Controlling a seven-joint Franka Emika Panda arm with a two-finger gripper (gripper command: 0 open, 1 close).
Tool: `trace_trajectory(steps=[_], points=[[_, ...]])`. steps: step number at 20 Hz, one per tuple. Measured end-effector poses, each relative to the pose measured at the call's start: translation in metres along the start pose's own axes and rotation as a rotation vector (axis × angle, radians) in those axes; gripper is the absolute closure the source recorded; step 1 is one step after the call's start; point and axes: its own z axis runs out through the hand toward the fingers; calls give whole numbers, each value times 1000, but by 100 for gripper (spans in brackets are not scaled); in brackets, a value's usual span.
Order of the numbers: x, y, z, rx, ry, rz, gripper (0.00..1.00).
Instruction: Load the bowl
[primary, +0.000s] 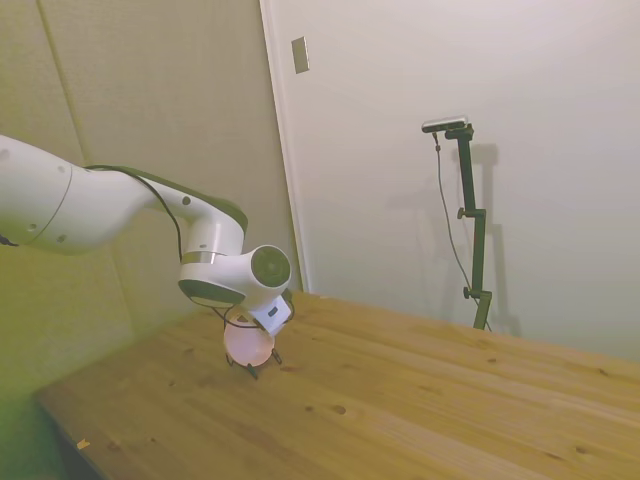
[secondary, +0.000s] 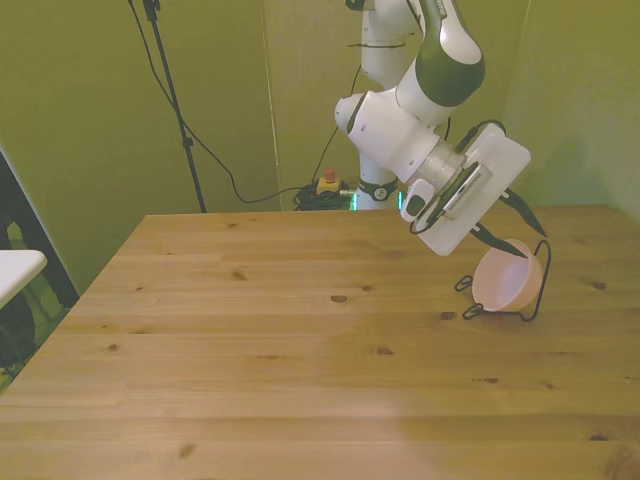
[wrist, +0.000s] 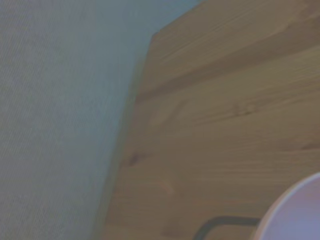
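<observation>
Front view, one item logged: pale-pink bowl (secondary: 507, 278) tilted in a black wire rack (secondary: 538, 285) on the surface (secondary: 300, 380). Gripper (secondary: 505, 228) at its rim; we could not tell its opening. We judged it light, stiff, slippery; take the rim.

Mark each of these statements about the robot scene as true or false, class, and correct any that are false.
1. The bowl is pale pink. True.
2. The bowl lies flat with its opening facing straight up. False: it is tipped on its side, propped in the black wire rack.
3. The rack stands near the front view's right side of the table. True.
4. A second bowl sits in the middle of the table. False: only one bowl shows.
5. The pincer is far from the bowl, raised high above the table. False: it is right at the bowl's rim.
</observation>
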Motion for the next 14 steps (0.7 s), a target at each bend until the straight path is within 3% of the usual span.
trace_trajectory(steps=[8,14], points=[[-33,-28,-45,-112,271,35,0],[-80,0,-53,-231,449,73,0]])
